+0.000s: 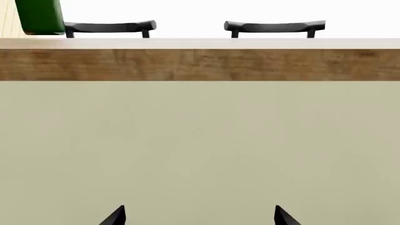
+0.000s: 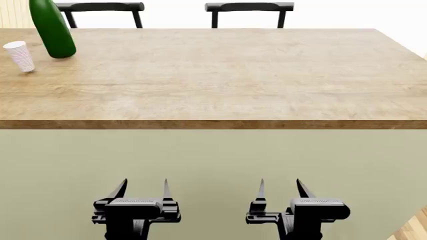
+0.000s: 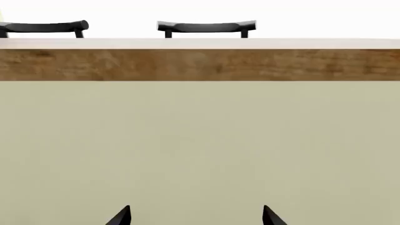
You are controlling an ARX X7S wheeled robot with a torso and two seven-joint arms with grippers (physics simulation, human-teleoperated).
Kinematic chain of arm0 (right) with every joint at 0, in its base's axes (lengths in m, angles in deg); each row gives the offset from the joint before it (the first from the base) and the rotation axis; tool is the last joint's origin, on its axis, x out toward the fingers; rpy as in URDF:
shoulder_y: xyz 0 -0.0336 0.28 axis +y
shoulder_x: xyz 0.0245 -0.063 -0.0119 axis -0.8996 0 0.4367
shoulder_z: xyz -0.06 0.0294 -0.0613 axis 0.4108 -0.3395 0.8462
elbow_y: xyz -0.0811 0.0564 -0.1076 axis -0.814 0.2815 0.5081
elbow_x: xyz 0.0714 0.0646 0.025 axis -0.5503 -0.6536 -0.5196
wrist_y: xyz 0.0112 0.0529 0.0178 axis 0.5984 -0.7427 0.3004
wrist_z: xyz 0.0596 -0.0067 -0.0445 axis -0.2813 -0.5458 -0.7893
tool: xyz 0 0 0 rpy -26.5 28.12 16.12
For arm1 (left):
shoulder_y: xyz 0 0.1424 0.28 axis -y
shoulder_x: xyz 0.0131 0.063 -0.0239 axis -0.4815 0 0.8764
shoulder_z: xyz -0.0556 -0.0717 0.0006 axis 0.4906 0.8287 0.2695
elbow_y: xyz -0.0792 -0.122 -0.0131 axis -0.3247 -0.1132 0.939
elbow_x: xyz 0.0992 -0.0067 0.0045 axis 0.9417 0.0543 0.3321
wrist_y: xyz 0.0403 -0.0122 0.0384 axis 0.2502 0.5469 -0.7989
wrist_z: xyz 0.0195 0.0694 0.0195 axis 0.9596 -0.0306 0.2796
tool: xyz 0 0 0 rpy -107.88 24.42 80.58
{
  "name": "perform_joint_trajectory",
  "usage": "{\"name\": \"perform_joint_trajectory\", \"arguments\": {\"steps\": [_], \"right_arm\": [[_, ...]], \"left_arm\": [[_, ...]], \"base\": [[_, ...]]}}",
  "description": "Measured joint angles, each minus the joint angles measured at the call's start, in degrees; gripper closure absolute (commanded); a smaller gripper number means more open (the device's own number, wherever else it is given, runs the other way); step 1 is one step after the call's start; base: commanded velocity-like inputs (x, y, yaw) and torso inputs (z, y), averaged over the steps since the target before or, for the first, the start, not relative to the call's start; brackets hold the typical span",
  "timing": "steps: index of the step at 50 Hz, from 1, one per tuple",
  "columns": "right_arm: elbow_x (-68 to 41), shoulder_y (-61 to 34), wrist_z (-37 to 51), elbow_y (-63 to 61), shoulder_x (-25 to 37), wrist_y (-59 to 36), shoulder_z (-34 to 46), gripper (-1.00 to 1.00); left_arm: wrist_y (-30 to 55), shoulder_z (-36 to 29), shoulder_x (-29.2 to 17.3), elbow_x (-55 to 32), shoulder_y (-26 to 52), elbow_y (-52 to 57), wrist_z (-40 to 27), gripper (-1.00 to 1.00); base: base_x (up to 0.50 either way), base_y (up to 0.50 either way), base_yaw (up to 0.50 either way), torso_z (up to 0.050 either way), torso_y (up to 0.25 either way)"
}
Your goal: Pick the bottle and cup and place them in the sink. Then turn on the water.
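One bottle [image 2: 52,31], one cup [image 2: 20,56], two chairs [image 2: 100,11] [image 2: 249,11] (both black), one counter [image 2: 227,75].

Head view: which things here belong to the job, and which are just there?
Job:
- bottle
- cup
- left gripper, open
- right gripper, open
(sink not in view)

Just there:
- counter
- two chairs behind it

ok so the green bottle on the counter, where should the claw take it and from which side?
Likely the wide lower body of the bottle, with a level side approach. It stands upright, its neck is out of frame in the head view, and the round body gives the fingers parallel faces. Come from its right or front: the cup sits close on its left. Left claw is nearer and open.
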Motion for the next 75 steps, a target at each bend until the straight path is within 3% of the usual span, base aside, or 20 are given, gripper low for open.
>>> {"name": "perform_joint_trajectory", "arguments": {"steps": [17, 30, 40, 49, 64, 75], "right_arm": [[-1.5, -0.9, 2.9, -1.5, 2.2, -2.7, 2.4, -1.00], [-2.3, -7.0, 3.7, -9.2, 5.7, -14.1, 2.9, -1.00], [-3.5, -18.5, 1.7, -14.5, 9.8, -28.0, 2.9, -1.00], [-3.4, -33.6, -0.8, -12.0, 13.7, -38.1, 4.4, -1.00], [-3.5, -59.0, -5.9, 5.0, 16.6, -44.0, 7.1, -1.00], [-4.4, -69.4, -8.2, 14.2, 17.0, -45.6, 7.2, -1.00]], "left_arm": [[2.9, -2.4, -2.3, -2.3, -0.3, 3.1, -1.8, -1.00], [16.2, -3.3, -5.9, -3.9, 5.4, 14.1, -2.2, -1.00], [31.8, -2.9, -9.1, -6.3, 19.2, 20.5, -0.7, -1.00], [41.7, -2.8, -11.1, -7.8, 35.1, 16.0, 0.9, -1.00], [45.0, -4.3, -11.9, -7.8, 59.4, -5.9, 3.1, -1.00], [45.6, -4.9, -12.8, -8.5, 66.6, -11.7, 5.1, -1.00]], "base": [[0.00, 0.00, 0.00, 0.025, 0.014], [0.00, 0.00, 0.00, 0.050, 0.030], [0.00, 0.00, 0.00, 0.050, 0.029], [0.00, 0.00, 0.00, 0.050, 0.028], [0.00, 0.00, 0.00, 0.022, 0.004], [0.00, 0.36, 0.00, 0.000, 0.000]]}}
